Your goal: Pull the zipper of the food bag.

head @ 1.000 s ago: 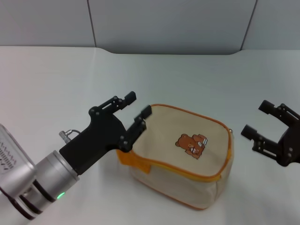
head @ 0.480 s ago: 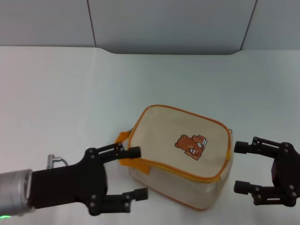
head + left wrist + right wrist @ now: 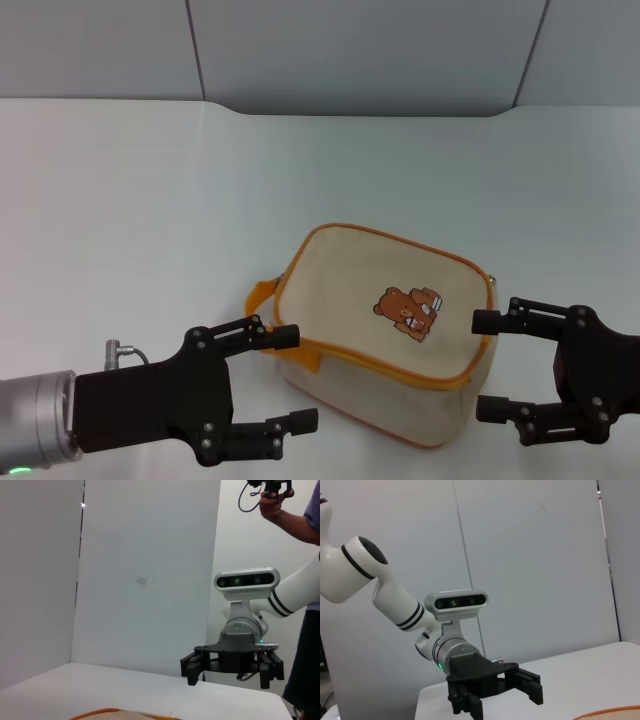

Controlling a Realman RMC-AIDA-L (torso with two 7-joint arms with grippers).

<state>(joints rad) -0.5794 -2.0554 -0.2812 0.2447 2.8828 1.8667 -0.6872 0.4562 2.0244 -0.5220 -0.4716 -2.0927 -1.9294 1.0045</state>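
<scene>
The food bag (image 3: 385, 330), beige canvas with orange piping and a brown bear print, lies in the middle of the white table. Its orange strap (image 3: 262, 298) hangs at its left end. The zipper runs along the orange-trimmed edge, with a small pull tab (image 3: 493, 279) at the far right corner. My left gripper (image 3: 295, 380) is open beside the bag's near left end. My right gripper (image 3: 482, 365) is open beside the bag's right end. Neither holds anything. The left wrist view shows the right gripper (image 3: 227, 680) and a sliver of the bag (image 3: 120, 714). The right wrist view shows the left gripper (image 3: 500, 697).
The white table (image 3: 150, 200) stretches to a grey wall (image 3: 350, 50) at the back. A person's hand with a controller (image 3: 272, 500) shows behind the robot in the left wrist view.
My left gripper came off the bag's top left corner and dropped to its near left end. My right gripper turned and moved left, close to the bag's right end. The bag stayed put.
</scene>
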